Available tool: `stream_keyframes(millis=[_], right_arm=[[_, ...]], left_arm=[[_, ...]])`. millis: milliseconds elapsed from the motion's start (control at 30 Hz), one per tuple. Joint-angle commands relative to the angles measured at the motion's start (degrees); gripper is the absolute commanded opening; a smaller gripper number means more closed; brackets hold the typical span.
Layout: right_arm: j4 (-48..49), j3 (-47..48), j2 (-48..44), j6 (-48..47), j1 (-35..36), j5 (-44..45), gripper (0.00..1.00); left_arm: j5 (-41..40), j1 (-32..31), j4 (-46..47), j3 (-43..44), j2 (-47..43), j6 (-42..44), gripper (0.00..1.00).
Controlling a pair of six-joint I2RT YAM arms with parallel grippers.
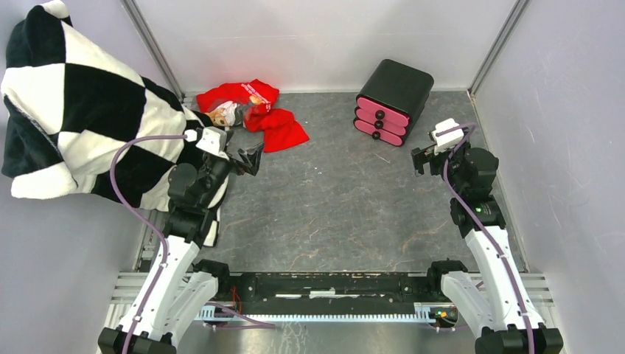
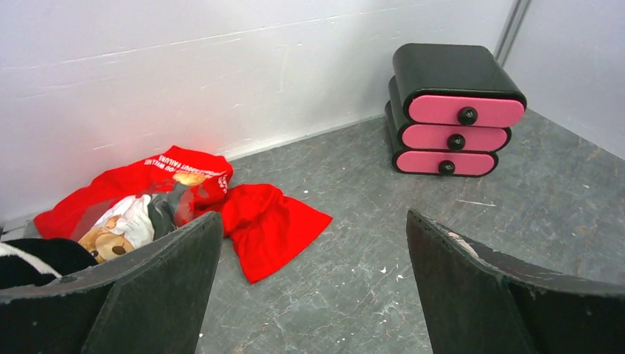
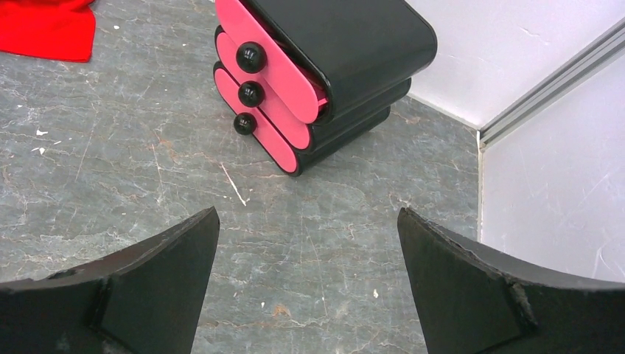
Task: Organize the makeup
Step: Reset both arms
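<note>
No puffs, pencils, pink stick, packet or card show in any view. A red cloth (image 1: 276, 125) lies crumpled at the back left, with a bear-printed item (image 1: 221, 115) lying in its folds; both also show in the left wrist view, the cloth (image 2: 265, 225) and the bear print (image 2: 110, 236). My left gripper (image 1: 250, 158) is open and empty, hovering just in front of the red cloth (image 2: 313, 217). My right gripper (image 1: 421, 158) is open and empty, hovering in front of the drawer box (image 3: 307, 212).
A black box with three shut pink drawers (image 1: 390, 99) stands at the back right; it also shows in both wrist views (image 2: 453, 110) (image 3: 324, 66). A black-and-white checkered blanket (image 1: 66, 110) hangs over the left wall and edge. White walls enclose the grey table (image 1: 332, 214).
</note>
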Motion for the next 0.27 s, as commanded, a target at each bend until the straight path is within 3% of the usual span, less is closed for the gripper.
stream_keyframes(millis=[0, 233], right_arm=[[2.50, -0.21, -0.70, -0.99, -0.14, 0.70, 0.98], [1.52, 0.23, -1.23, -1.80, -0.16, -0.12, 0.98]], left_arm=[[2.99, 0.28, 1.00, 0.50, -0.06, 4.06, 1.00], [2.61, 0.41, -0.06, 0.84, 1.46, 4.68, 1.00]])
